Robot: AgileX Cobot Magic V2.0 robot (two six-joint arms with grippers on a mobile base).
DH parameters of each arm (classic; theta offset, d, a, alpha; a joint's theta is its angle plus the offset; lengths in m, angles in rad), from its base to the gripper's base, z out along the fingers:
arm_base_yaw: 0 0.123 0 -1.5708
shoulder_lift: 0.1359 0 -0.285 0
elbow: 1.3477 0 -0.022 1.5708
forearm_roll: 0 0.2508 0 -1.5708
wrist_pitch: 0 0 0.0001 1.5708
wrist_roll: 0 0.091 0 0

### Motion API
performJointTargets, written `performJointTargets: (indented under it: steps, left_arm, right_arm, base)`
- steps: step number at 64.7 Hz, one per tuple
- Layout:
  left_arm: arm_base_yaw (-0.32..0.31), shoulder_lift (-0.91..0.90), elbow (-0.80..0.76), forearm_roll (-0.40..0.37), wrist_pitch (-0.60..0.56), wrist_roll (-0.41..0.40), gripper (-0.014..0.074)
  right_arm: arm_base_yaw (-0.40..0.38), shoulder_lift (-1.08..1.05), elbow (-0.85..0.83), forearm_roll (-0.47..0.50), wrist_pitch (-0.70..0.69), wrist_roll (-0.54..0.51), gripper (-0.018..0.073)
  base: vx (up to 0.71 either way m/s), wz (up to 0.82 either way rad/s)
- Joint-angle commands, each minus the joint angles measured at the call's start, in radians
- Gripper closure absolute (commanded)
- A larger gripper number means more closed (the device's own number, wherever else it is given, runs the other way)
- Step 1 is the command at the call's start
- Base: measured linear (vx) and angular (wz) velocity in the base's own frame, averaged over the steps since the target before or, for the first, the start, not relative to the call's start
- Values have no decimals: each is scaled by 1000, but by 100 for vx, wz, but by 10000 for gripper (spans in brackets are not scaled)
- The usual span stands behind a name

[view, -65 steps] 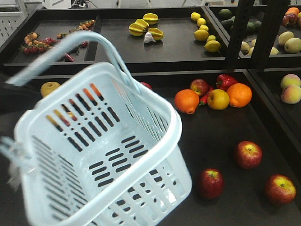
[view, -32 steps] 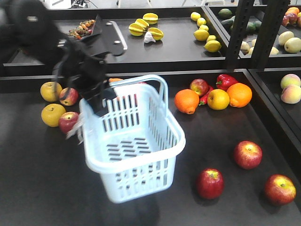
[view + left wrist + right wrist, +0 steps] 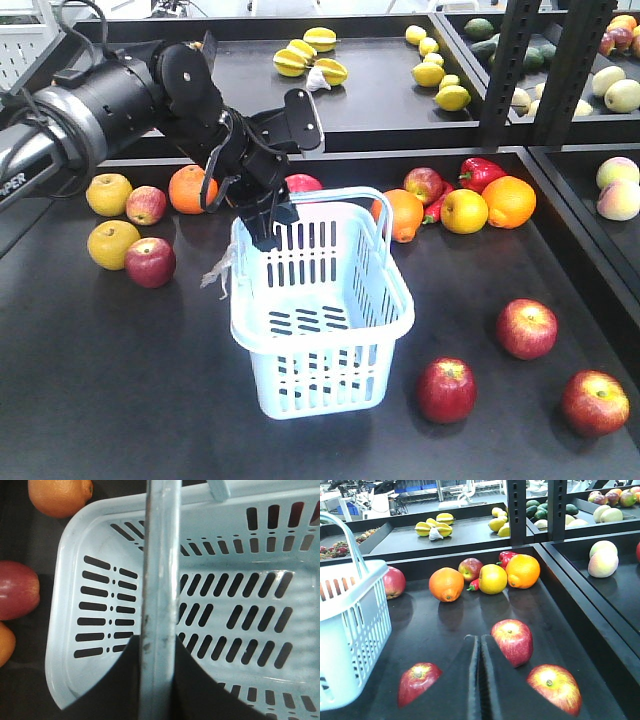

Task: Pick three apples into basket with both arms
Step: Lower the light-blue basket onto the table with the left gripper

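Front view, just left of centre: the basket (image 3: pixel 320 385) is being gripped by its thin handle (image 3: pixel 160 555), which is being pinched between the fingers (image 3: pixel 120 690) of the left gripper (image 3: pixel 268 222) as the black left arm (image 3: pixel 110 100) is reaching in from the upper left. The hold is apparently being taken on the handle so that the empty basket can be presented mouth upward, close to the fruit. The three apples (image 3: pixel 527 328) being sought are lying apart from one another on the dark table (image 3: pixel 100 400) at the lower right, the nearest (image 3: pixel 446 390) just beside the basket's right wall and the farthest (image 3: pixel 596 402) close to the frame's edge; none is being touched. In the right wrist view the right gripper (image 3: pixel 480 639) is being pointed along the table from bottom centre, its fingers pressed together on nothing, seemingly because no apple is yet being reached for. The right arm itself is being left out of the front view. Whether the basket's base is being rested on the table or hung just above it cannot be told. A pale scrap (image 3: pixel 218 272) dangling at the left rim is too blurred to name. An orange (image 3: pixel 397 213) is being partly screened by the handle, and in the left wrist view the basket's far end and a red fruit (image 3: pixel 17 590) are being cut off by the frame.
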Motion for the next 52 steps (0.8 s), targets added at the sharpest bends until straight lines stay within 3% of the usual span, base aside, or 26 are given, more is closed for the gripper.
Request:
performJointTargets:
  steps: [1, 11, 26, 52]
  left_arm:
    - [-6, -48, -36, -43, -84, 21, 603]
    - [-6, -35, -36, -45, -135, 42, 603]
    - [-4, -30, -36, 17, -126, 45, 603]
    - [38, -30, -36, 26, -87, 45, 603]
  right_arm:
    - [-8, -4, 6, -2, -73, 0, 568]
    - [-8, -4, 6, -2, -73, 0, 568]
    - [-8, -4, 6, -2, -73, 0, 568]
    - [-8, -4, 6, -2, -73, 0, 568]
  base:
    - [0, 0]
    - [0, 0]
    - [0, 0]
    - [0, 0]
